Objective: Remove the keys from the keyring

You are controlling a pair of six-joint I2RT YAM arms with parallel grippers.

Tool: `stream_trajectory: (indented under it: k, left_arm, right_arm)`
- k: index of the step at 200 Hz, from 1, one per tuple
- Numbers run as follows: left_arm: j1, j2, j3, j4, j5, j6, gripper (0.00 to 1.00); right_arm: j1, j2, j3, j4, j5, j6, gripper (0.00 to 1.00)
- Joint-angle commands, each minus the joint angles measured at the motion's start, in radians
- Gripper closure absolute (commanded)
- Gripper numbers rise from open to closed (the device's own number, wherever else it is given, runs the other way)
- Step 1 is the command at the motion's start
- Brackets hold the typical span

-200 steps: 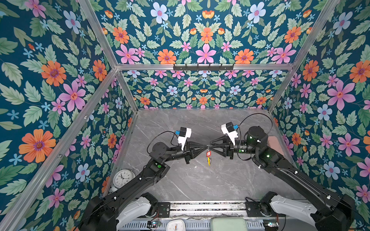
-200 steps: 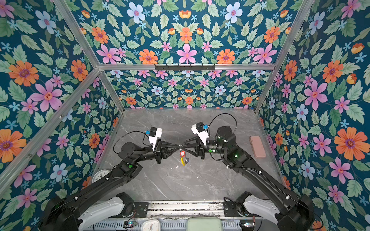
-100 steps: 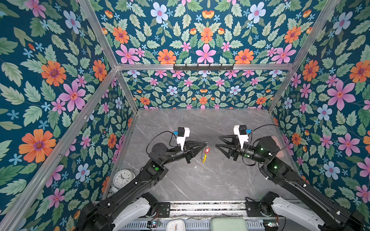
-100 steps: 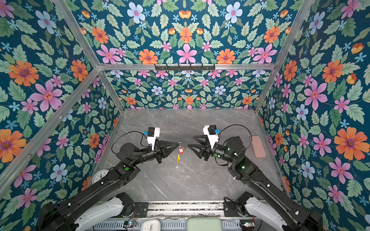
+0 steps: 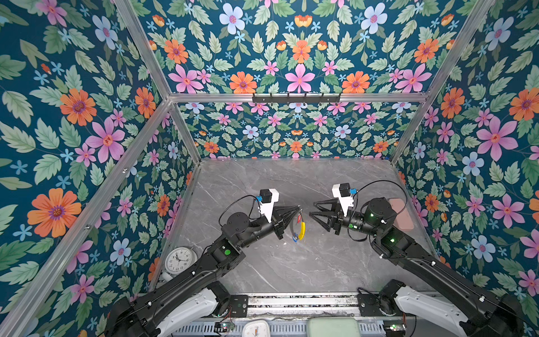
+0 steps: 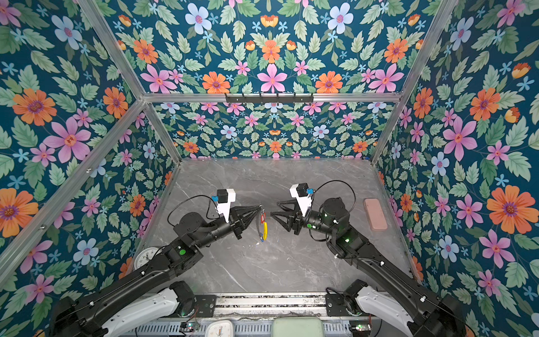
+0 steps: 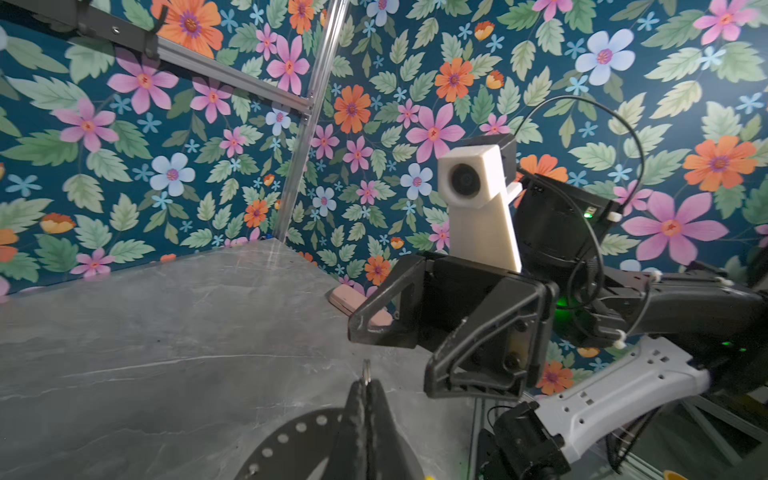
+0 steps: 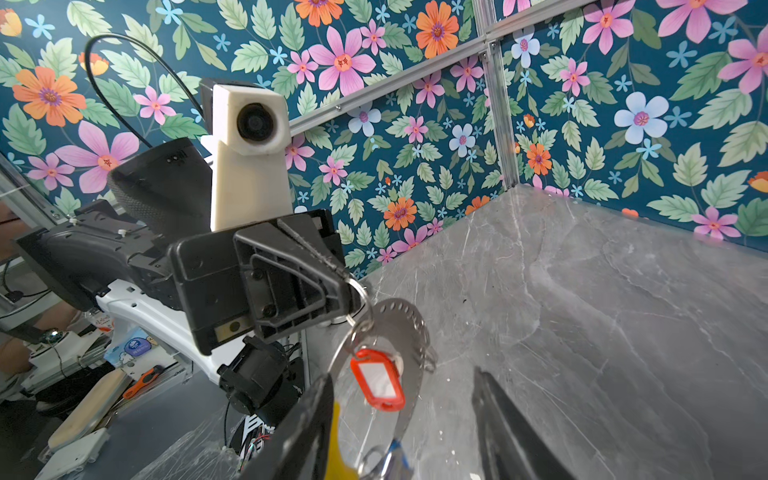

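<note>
My left gripper [image 5: 299,207] [image 6: 260,207] [image 7: 366,384] is shut on a small metal loop [image 7: 366,371] of the keyring. The keyring [image 5: 302,230] [image 6: 264,229] [image 8: 409,332] hangs below it above the table, with a grey perforated band and a yellow section. The red-tagged key [image 8: 380,384] [image 5: 299,218] and a blue-tagged key [image 8: 399,451] hang on the ring. My right gripper [image 5: 311,209] [image 6: 274,209] [image 8: 404,415] is open and empty. It points at the left gripper's tip from a short gap to the right.
A round white clock [image 5: 178,259] [image 6: 145,256] lies at the left wall beside the left arm. A pink block [image 5: 401,213] [image 6: 374,214] [image 7: 357,303] lies by the right wall. Flowered walls close in three sides of the grey marble table [image 5: 291,262].
A second ago both grippers met at the loop. The right gripper has let go, opened and backed off to the right. The keyring now hangs from the left gripper alone.
</note>
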Motion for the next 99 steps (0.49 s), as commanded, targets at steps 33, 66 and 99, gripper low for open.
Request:
stream_trajectory:
  k: [33, 66, 99]
  left_arm:
    - [-0.007, -0.002, -0.031, 0.063, -0.119, 0.079, 1.00]
    - [-0.007, 0.012, -0.045, 0.093, -0.116, 0.088, 1.00]
    - [-0.007, 0.022, -0.051, 0.110, -0.109, 0.091, 1.00]
  right_arm:
    - [0.000, -0.026, -0.032, 0.028, 0.127, 0.017, 0.42]
    - [0.000, -0.021, -0.040, 0.022, 0.181, 0.040, 0.39]
    - [0.000, -0.018, -0.045, 0.031, 0.207, 0.047, 0.35]
